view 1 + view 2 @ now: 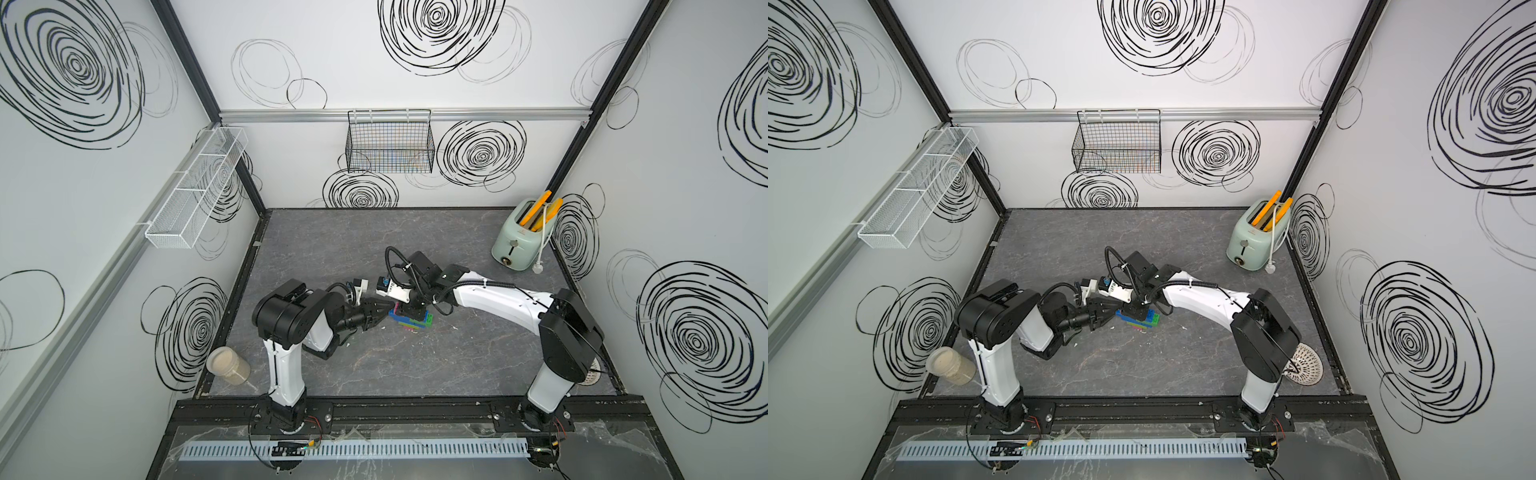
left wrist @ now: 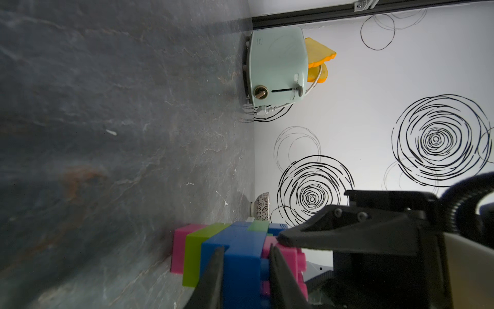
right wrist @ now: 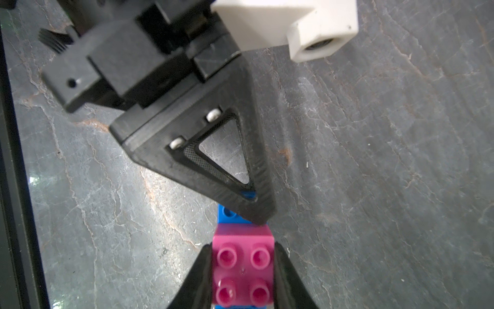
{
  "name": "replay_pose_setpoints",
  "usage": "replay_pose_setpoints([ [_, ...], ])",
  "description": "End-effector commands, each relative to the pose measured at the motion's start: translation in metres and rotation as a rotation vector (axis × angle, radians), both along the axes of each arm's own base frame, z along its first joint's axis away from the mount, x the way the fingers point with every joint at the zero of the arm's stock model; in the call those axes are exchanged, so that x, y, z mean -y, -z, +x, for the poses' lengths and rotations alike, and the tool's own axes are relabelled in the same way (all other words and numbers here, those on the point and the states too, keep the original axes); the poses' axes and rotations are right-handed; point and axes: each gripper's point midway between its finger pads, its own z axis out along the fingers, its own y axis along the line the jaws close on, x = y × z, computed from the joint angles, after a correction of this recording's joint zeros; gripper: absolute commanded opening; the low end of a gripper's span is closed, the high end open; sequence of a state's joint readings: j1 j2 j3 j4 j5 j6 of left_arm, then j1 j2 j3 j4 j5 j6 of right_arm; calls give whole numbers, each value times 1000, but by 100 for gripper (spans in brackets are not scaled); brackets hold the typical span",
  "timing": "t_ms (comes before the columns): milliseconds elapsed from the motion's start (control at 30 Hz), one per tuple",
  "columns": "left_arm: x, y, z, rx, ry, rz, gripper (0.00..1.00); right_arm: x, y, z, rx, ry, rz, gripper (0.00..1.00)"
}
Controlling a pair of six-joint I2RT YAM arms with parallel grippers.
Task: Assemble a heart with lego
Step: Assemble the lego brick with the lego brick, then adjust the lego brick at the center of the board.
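Right wrist view: the right claw [image 3: 242, 246] pinches a pink brick [image 3: 242, 270] that sits on top of the heart [image 1: 411, 321]. The left claw [image 2: 246, 248] squeezes a blue brick [image 2: 240, 267] at the heart's side. In both top views the heart stands upright in the middle of the table [image 1: 374, 374], well apart from every wall. Bare table lies in front of it and behind it. The toaster [image 1: 521, 235] sits in the far right corner, and the jar [image 1: 228, 365] is at the near left edge.
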State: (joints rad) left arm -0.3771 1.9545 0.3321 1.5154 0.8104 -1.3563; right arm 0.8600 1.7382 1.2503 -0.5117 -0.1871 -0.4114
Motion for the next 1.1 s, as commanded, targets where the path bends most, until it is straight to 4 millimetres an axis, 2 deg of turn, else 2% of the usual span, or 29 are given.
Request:
replay_pose_setpoints([
  [0, 8, -38, -2, 152, 41, -82, 18, 36, 44, -4, -30, 34, -141, 42],
  [67, 7, -37, 0, 151, 36, -81, 18, 31, 4, 2, 7, 41, -4, 61],
  [133, 6, -37, 0, 148, 34, -80, 18, 29, -24, 2, 33, 35, 88, 73],
  [200, 7, -37, 1, 148, 35, -79, 18, 29, -41, -1, 46, 34, 138, 78],
  [300, 7, -36, 1, 146, 33, -78, 18, 30, -51, -4, 53, 33, 165, 81],
  [467, 7, -36, 1, 141, 32, -77, 19, 28, -43, -7, 26, 24, 153, 82],
  [600, 7, -36, 1, 141, 31, -72, 25, 27, -25, -13, -9, 4, 97, 83],
  [867, 7, -35, 0, 135, 30, -68, 30, 31, 7, -5, -12, 34, -8, 83],
  [1067, 6, -35, 0, 136, 28, -62, 34, 30, 19, -7, -57, 30, -44, 74],
])
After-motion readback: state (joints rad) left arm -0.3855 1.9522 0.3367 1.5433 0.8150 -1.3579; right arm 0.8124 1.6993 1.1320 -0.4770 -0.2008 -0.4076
